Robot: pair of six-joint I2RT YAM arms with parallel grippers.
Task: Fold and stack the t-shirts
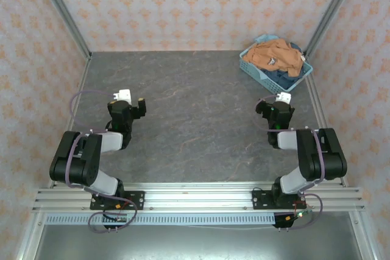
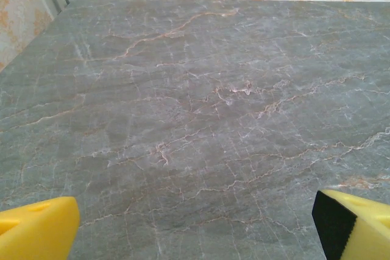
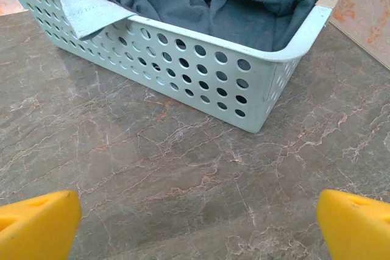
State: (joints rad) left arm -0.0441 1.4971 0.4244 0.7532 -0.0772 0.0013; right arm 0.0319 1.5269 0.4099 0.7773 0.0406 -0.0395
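An orange-tan cloth t-shirt [image 1: 277, 55] lies crumpled over a dark blue garment [image 3: 244, 4] inside the pale blue perforated plastic basket [image 3: 201, 71], at the far right corner of the grey marbled surface [image 1: 183, 108]. The left fingers [image 2: 36, 229] and the right fingers [image 3: 36, 226] stand wide apart and hold nothing.

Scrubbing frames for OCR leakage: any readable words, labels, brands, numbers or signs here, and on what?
No readable text in any view.
orange t-shirt in the basket: a small dark mark on it, too small to read.
basket wall, right wrist view: plain holes, no label.
dark blue cloth and pale blue cloth: no print showing.
table: veining only, no markings.
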